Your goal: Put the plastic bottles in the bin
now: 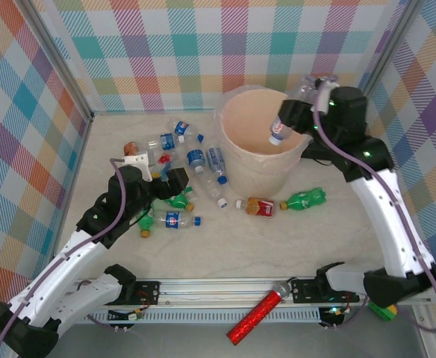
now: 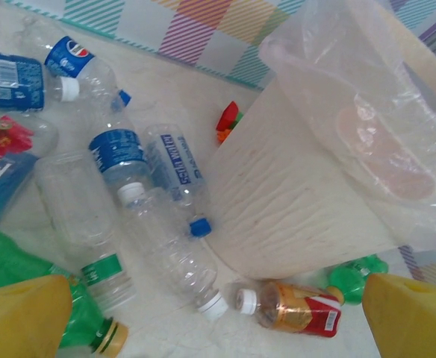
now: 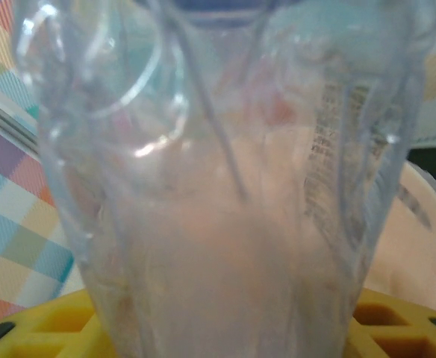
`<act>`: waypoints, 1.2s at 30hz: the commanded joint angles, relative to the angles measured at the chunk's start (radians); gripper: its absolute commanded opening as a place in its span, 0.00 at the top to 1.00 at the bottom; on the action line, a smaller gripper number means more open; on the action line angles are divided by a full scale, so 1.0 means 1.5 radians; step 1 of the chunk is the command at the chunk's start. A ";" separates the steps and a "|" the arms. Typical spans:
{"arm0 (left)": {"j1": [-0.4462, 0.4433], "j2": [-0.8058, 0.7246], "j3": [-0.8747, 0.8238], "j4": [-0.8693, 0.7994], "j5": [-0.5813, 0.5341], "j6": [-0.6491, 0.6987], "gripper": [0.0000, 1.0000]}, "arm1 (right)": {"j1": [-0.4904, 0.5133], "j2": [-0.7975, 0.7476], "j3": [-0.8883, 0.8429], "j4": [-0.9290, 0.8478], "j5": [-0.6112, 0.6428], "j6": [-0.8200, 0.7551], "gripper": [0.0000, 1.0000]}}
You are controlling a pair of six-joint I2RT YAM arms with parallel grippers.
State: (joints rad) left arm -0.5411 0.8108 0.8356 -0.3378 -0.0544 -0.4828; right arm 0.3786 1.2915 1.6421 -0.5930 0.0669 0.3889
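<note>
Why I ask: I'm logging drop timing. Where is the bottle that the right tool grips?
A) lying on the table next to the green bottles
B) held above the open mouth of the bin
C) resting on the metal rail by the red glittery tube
B: the right tool holds the clear bottle cap-down over the opening of the bin, clear of the table.

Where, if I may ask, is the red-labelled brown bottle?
Top view: the brown bottle lies beside the bin's base, left of a green bottle.
</note>
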 commanded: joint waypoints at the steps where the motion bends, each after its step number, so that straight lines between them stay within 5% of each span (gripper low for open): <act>1: -0.005 -0.039 0.019 -0.038 -0.028 0.020 0.01 | 0.055 0.051 0.032 0.061 0.136 -0.146 0.47; 9: -0.005 -0.084 0.017 -0.069 -0.057 0.026 0.00 | 0.123 0.129 0.005 0.125 0.221 -0.283 0.46; 24: -0.005 -0.077 0.024 -0.068 -0.065 0.026 0.00 | 0.133 0.115 -0.075 0.147 0.219 -0.259 0.44; 32: -0.005 -0.069 0.009 -0.067 -0.112 -0.001 0.01 | 0.134 0.098 -0.088 0.151 0.219 -0.254 0.03; 36: -0.005 -0.072 -0.007 -0.068 -0.125 -0.021 0.00 | 0.133 0.079 -0.096 0.149 0.214 -0.247 0.01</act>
State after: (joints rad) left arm -0.5411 0.7113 0.8368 -0.4427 -0.2043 -0.4835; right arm 0.5713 1.4578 1.5082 -0.4026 0.3851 0.0105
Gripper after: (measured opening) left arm 0.995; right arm 0.990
